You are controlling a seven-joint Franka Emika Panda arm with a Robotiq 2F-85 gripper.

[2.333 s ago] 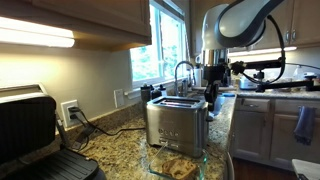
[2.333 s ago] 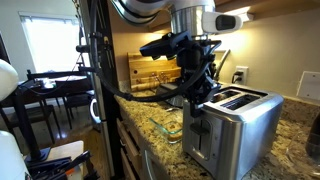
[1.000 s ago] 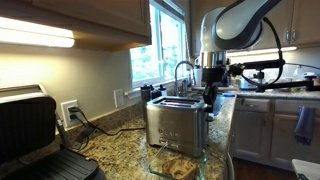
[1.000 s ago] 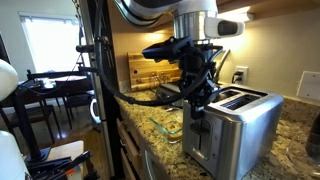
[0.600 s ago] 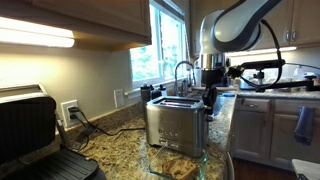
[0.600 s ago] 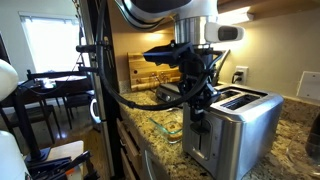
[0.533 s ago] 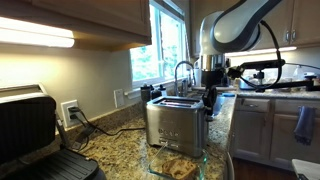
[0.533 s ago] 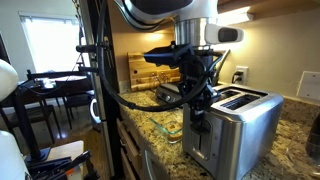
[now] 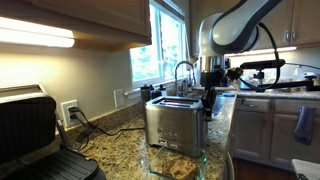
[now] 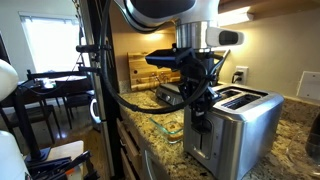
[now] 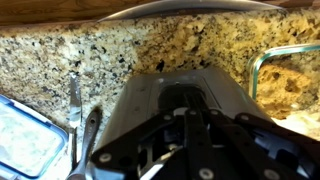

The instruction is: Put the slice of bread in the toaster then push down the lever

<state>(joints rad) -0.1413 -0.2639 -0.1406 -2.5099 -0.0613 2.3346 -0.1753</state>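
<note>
gripper (image 10: pixel 196 108) sunk slightly, centre frame, against toaster (image 10: pixel 243 125) end face | jaws: cannot tell | slice of bread in glass dish | lever push likely underway

Counter: speckled brown granite countertop (image 9: pixel 118 140) below the claw (image 9: pixel 210 98), running on past it to either side in both exterior views.
Window: I see a bright window (image 9: pixel 162 45) near the claw, daylight blown out.
Wall: beige wall (image 9: pixel 95 75) with a white outlet (image 9: pixel 70 110), well apart from the claw.
Light: strip light (image 9: pixel 35 37) under the upper cupboard, lit.
Cabinets: light-brown base cabinets (image 9: pixel 255 128) lower than the claw, beyond it.
</note>
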